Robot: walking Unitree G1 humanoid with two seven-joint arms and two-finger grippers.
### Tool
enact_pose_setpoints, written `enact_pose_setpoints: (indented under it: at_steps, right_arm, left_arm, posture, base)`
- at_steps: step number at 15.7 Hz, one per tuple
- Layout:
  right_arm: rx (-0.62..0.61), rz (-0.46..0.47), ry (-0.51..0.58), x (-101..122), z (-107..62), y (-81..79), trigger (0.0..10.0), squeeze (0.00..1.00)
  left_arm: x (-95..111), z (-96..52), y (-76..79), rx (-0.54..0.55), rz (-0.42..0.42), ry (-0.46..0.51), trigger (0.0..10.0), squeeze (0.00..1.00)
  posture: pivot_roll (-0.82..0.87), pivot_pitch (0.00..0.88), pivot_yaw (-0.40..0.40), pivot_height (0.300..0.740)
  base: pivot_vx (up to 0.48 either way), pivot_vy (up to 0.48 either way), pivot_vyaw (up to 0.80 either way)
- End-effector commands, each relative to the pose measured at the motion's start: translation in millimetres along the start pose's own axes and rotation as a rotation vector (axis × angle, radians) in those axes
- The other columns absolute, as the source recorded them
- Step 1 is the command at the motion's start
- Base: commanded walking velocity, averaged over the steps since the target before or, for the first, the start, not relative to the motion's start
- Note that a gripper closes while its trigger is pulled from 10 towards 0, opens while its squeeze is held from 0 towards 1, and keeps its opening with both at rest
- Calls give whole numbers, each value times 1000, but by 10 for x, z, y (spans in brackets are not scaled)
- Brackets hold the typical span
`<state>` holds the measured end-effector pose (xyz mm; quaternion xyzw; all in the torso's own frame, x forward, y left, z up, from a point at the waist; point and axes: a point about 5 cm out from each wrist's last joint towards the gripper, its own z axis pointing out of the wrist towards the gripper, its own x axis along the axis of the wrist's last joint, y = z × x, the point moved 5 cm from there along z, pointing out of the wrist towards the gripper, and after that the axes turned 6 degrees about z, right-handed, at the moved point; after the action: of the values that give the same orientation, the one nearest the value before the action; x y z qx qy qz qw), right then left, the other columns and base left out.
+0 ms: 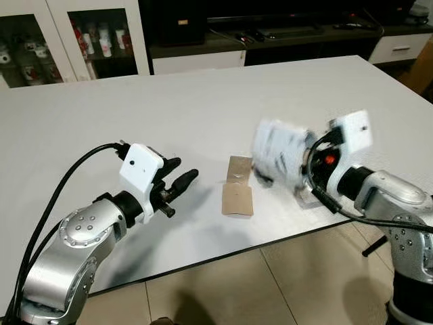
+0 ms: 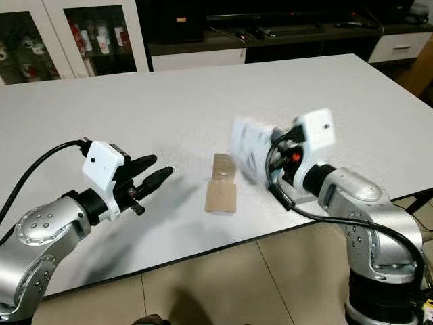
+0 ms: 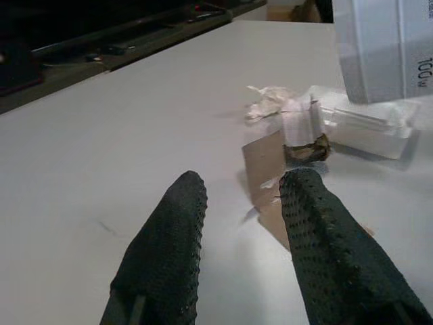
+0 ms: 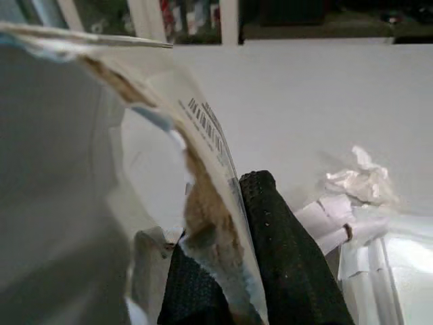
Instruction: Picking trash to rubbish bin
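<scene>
A: Background?
B: White table (image 1: 203, 101) spans most of the frame, dark edge along the near side. Beige floor tiles (image 1: 270, 284) at the bottom.
A: Behind it?
B: White glass-door cabinet (image 1: 74, 34) upper left, cups and red items on its shelves. Long dark low unit (image 1: 284, 34) across the top, white drawer (image 1: 399, 47) upper right.
A: Light?
B: Even, soft shadows on the tabletop.

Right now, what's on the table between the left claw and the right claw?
A flat brown cardboard piece lies between the left claw and the right claw, which grips a torn white package; head views.
</scene>
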<state>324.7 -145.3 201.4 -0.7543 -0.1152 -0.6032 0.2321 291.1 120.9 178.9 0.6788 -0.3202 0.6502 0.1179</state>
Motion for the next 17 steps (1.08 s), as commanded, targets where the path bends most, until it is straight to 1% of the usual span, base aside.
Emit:
enact_pose_setpoints:
  at_steps: [1, 2, 3, 4, 5, 6, 7, 8, 10, 11, 12, 13, 14, 16, 17]
  right_arm:
    - [-26, 11, 15, 2, 0, 50, 0, 0]
    - [-52, 17, 55, 24, 9, 86, 0, 0]
    - [-106, 64, 182, 133, 8, 162, 0, 0]
    - [-112, 75, 205, 153, 7, 173, 0, 0]
    - [-129, 89, 283, 238, 1, 184, 0, 0]
    - [-156, 93, 344, 310, 2, 178, 0, 0]
    - [-181, 86, 359, 318, 40, 130, 549, 0]
    - [-188, 62, 358, 286, 69, 93, 10000, 0]
    - [-211, 40, 368, 242, 83, 70, 10000, 0]
    - [-220, 10, 385, 241, 77, 49, 10000, 0]
    - [-226, 8, 410, 259, 61, 29, 10000, 0]
    - [-231, 14, 430, 277, 48, 14, 10000, 0]
    - [-248, 10, 484, 333, 1, -21, 10000, 0]
    - [-263, 2, 518, 371, -34, -36, 10000, 0]
    - [-275, -33, 522, 366, -50, -45, 10000, 0]
  left_arm:
    - [17, 10, -28, 14, 9, 6, 10000, 0]
    - [21, 14, -32, 19, 13, 9, 10000, 0]
    - [41, 21, -56, 40, 12, 21, 10000, 0]
    - [44, 22, -60, 43, 10, 23, 10000, 0]
    - [43, 28, -79, 58, 18, 26, 10000, 0]
    - [18, 43, -127, 96, 19, 19, 10000, 0]
    - [-23, 65, -212, 164, 10, 8, 10000, 0]
    - [-46, 77, -223, 182, 23, -3, 10000, 0]
    - [-4, 97, -193, 187, 75, 13, 10000, 0]
    - [69, 108, -166, 186, 65, 50, 10000, 0]
    - [174, 113, -139, 182, 47, 102, 10000, 0]
    - [237, 115, -123, 176, 40, 133, 10000, 0]
    - [366, 106, -99, 157, 38, 196, 10000, 0]
    - [370, 106, -174, 190, 18, 193, 10000, 0]
    - [342, 118, -228, 222, 7, 179, 10000, 0]
  posture:
    - [-38, 40, -22, 740]
    - [-36, 43, -24, 740]
    - [-35, 46, -23, 740]
    - [-35, 46, -23, 740]
    - [-33, 47, -21, 740]
    - [-32, 45, -20, 740]
    - [-33, 40, -17, 740]
    - [-34, 39, -17, 740]
    - [-32, 36, -19, 740]
    - [-32, 35, -18, 740]
    - [-32, 34, -16, 740]
    - [-32, 34, -18, 740]
    - [-30, 33, -19, 740]
    - [-30, 27, -20, 740]
    - [-29, 24, -20, 740]
  base:
    - [0, 0, 0]
    - [0, 0, 0]
    - [0, 0, 0]
    - [0, 0, 0]
    - [0, 0, 0]
    - [0, 0, 0]
    - [0, 0, 0]
    - [0, 0, 0]
    - [0, 0, 0]
    - [0, 0, -800]
    - [0, 0, -800]
    - [0, 0, -800]
    - [0, 0, -800]
    - [0, 0, -800]
    - [0, 0, -800]
